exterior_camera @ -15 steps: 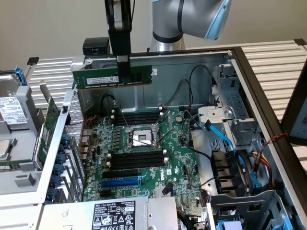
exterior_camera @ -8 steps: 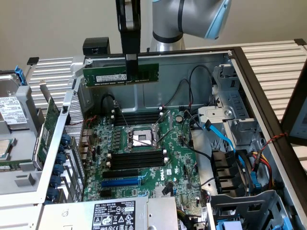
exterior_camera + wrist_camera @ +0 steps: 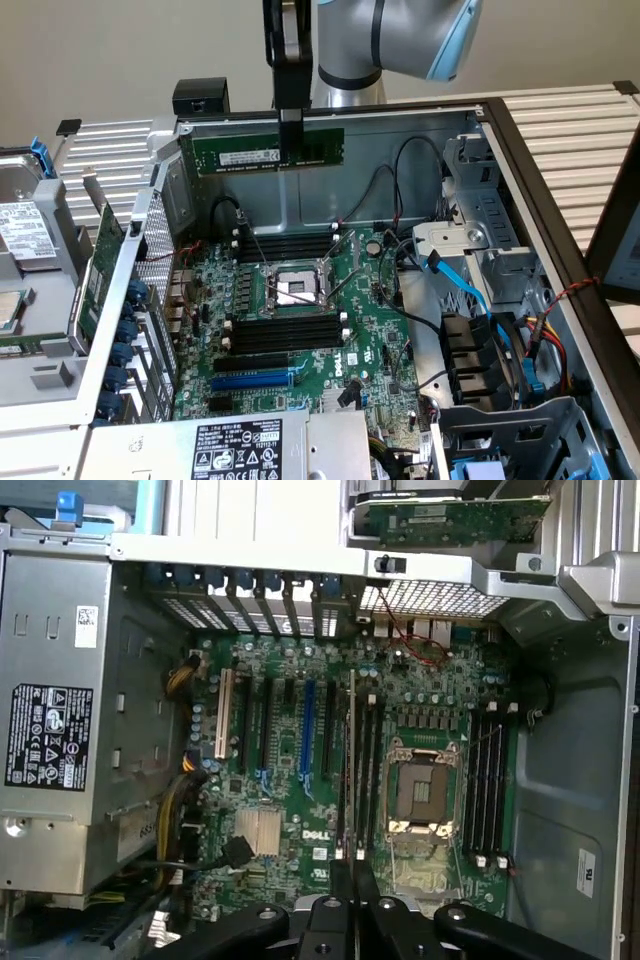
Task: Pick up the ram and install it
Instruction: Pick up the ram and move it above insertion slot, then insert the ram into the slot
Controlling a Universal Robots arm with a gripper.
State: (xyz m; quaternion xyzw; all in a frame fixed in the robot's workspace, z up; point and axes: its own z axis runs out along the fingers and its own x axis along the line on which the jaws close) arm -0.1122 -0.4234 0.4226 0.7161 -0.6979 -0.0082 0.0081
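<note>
The ram [image 3: 240, 152] is a long green stick with a white label, hanging level above the open computer case. My gripper [image 3: 290, 135] is shut on its upper edge, right of the stick's middle in the exterior view. Seen from the wrist, the ram [image 3: 351, 750] is edge-on, a thin line running out from the fingertips [image 3: 342, 878] of the gripper [image 3: 352, 875]. It hovers over the black memory slots [image 3: 368, 770] beside the CPU socket [image 3: 415, 790]. In the exterior view the ram is well above the motherboard [image 3: 330, 330], whose memory slots [image 3: 285, 245] are empty.
The case's metal walls [image 3: 420, 130] surround the board. A power supply [image 3: 235, 450] sits at the near edge and a drive cage with blue and black cables [image 3: 470, 300] on the exterior view's right. A green expansion card [image 3: 100, 270] leans outside the case on the left.
</note>
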